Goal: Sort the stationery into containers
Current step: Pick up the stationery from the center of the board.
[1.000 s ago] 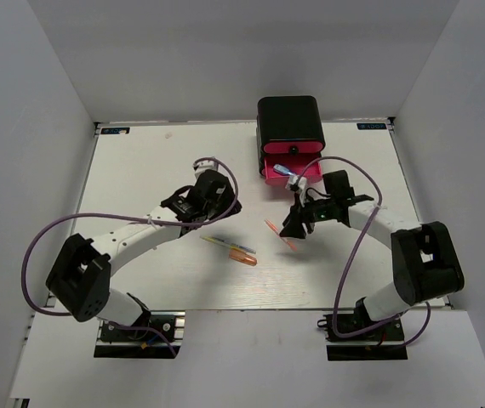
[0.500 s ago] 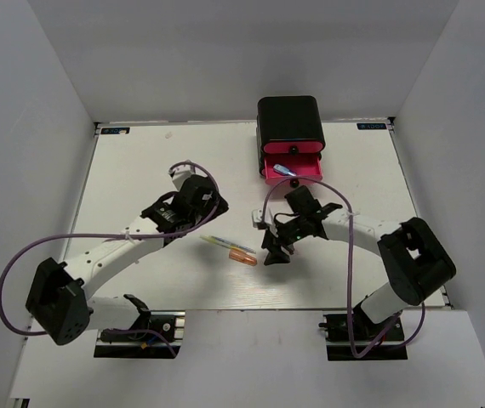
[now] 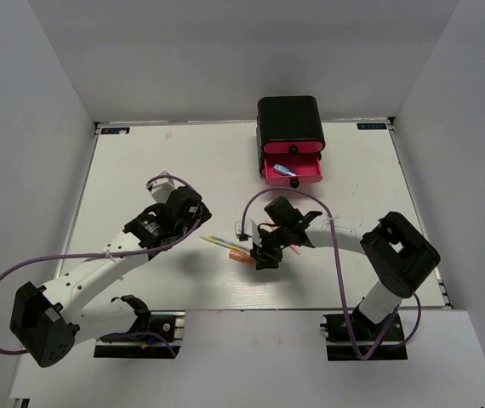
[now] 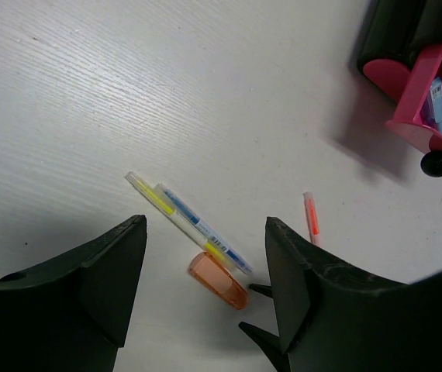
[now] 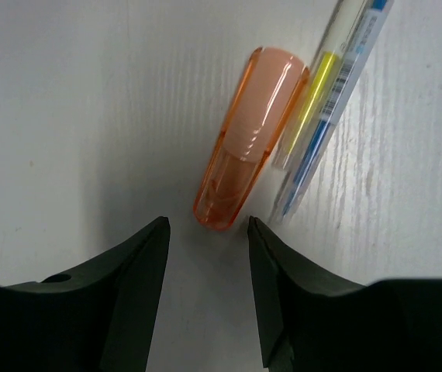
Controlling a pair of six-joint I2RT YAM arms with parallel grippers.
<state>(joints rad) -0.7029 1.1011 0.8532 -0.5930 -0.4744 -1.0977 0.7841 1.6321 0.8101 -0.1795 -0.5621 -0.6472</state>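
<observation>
Hovering right gripper point(image 5: 205, 226), jaws apart, over orange marker point(image 5: 246, 143) mid-table | yellow pen point(image 5: 314, 93) touches its side | risk: closing may pinch both | left gripper point(image 4: 205, 225) jaws apart | open pink drawer point(image 3: 298, 172) far

The stubby marker point(image 5: 248, 139) lies on the table point(image 3: 140, 170) just ahead of the gap between the right gripper's point(image 5: 205, 229) spread fingers, with two pens point(image 5: 322, 93) side by side against its right flank. From the left gripper point(image 4: 205, 225), that cluster sits between and just beyond its parted fingers. A thin pen point(image 4: 311, 217) lies just past the right-hand finger, and farther off that way stands the cabinet point(image 4: 399, 27), its pulled-out drawer point(image 4: 411, 93) holding one item point(image 4: 436, 105).
</observation>
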